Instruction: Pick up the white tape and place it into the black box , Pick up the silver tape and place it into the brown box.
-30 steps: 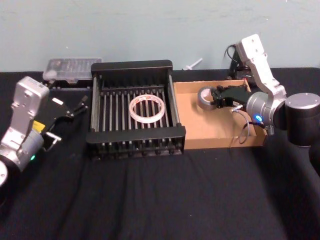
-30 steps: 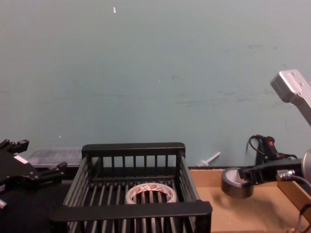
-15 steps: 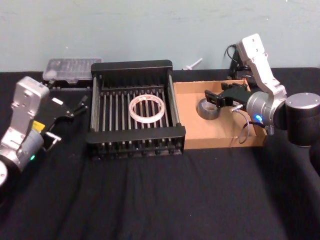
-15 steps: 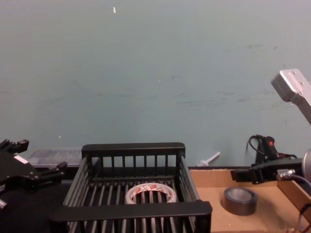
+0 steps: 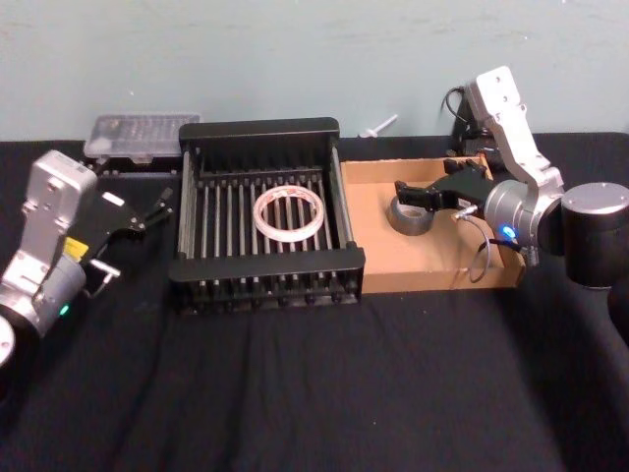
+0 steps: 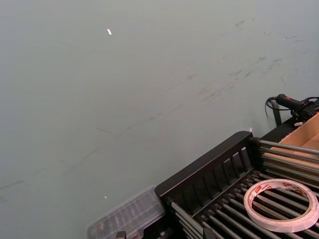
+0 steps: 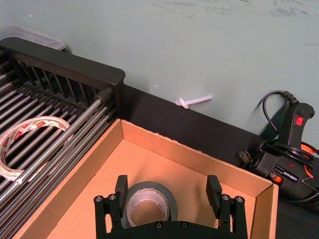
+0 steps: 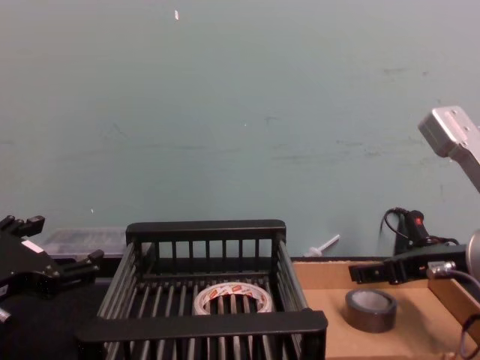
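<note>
Head view: white tape (image 5: 290,214) flat on the slatted floor of the black box (image 5: 265,133), a whitish ring with red print and a wide centre hole. Silver tape (image 5: 413,213) flat on the floor of the brown box (image 5: 432,277), dark grey, thick-walled, near the far left part of it. Right gripper (image 5: 421,197) above that roll, fingers spread, not touching it. Left gripper (image 5: 157,208) off to the left of the black box, over the dark table (image 5: 295,393), fingers apart, holding nothing.

Left wrist view: white tape (image 6: 283,204) on the black bars, red marks on its upper face.

Right wrist view: right gripper (image 7: 168,196) with both fingers wide, one to each side of the silver tape (image 7: 149,204), pale grey core visible inside the roll. Brown box (image 7: 192,159) with low tan walls.

Chest view: silver tape (image 8: 370,310) resting on the cardboard floor, right gripper (image 8: 373,272) just above it, clear of it. White tape (image 8: 233,298) behind the black box's front rim (image 8: 202,325).
</note>
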Controlling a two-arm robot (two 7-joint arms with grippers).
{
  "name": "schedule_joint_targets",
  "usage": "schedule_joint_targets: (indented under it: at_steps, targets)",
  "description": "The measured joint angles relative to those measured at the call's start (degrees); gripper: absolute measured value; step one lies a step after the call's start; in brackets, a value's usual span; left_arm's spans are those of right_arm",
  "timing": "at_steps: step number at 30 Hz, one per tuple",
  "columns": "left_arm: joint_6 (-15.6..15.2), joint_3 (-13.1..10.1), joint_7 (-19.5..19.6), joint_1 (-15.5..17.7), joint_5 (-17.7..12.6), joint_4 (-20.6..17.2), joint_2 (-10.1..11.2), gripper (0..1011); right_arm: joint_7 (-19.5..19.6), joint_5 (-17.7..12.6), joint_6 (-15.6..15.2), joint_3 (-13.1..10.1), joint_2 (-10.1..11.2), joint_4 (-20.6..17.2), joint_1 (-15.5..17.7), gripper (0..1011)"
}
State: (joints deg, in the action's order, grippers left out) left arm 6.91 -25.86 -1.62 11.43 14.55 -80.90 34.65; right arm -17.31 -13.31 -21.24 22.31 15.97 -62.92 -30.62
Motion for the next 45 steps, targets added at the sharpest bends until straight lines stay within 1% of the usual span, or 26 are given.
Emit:
schedule_joint_targets:
  at_steps: [14,19,23,24,27,30,33,34,36,37,40,41,43,44,45]
  targets:
    - [0.00,0.00,0.00,0.00,0.00,0.00,0.00,1001,-0.17,-0.01,0.19,-0.21,-0.05,-0.04,0.11,1002]
    - [0.00,0.00,0.00,0.00,0.00,0.00,0.00,1001,-0.35,0.18,1.62,-1.32,0.00,-2.04,1.54,1002]
    - [0.00,0.00,0.00,0.00,0.00,0.00,0.00,1001,0.15,0.68,3.12,-2.38,0.35,-4.99,3.40,1002]
    - [0.00,0.00,0.00,0.00,0.00,0.00,0.00,1001,0.55,0.89,3.83,-2.81,0.50,-6.24,4.31,1002]
    - [0.00,0.00,0.00,0.00,0.00,0.00,0.00,1001,1.36,1.25,4.96,-3.52,0.60,-8.00,5.67,1002]
    - [0.00,0.00,0.00,0.00,0.00,0.00,0.00,1001,3.42,1.96,7.68,-5.11,0.64,-10.89,8.41,1002]
    - [0.00,0.00,0.00,0.00,0.00,0.00,0.00,1001,4.66,2.31,9.36,-6.11,0.50,-12.27,9.97,1002]
    - [0.00,0.00,0.00,0.00,0.00,0.00,0.00,1001,5.54,2.63,10.66,-6.76,0.42,-13.06,11.07,1003]
    - [0.00,0.00,0.00,0.00,0.00,0.00,0.00,1001,6.29,3.10,12.10,-7.18,0.34,-13.75,12.06,1003]
    - [0.00,0.00,0.00,0.00,0.00,0.00,0.00,1001,6.91,3.63,13.56,-7.55,0.32,-14.34,13.08,1003]
    - [0.00,0.00,0.00,0.00,0.00,0.00,0.00,1001,7.73,4.57,15.97,-7.94,0.34,-15.02,14.59,1002]
    - [0.00,0.00,0.00,0.00,0.00,0.00,0.00,1001,8.10,5.26,17.42,-8.10,0.43,-15.40,15.51,1002]
    - [0.00,0.00,0.00,0.00,0.00,0.00,0.00,1001,8.63,6.49,19.26,-8.14,0.63,-15.84,16.70,1002]
    - [0.00,0.00,0.00,0.00,0.00,0.00,0.00,1001,8.63,6.49,19.26,-8.14,0.63,-15.84,16.70,1002]
    - [0.00,0.00,0.00,0.00,0.00,0.00,0.00,1001,8.96,7.41,20.26,-8.12,0.76,-16.04,17.32,1002]
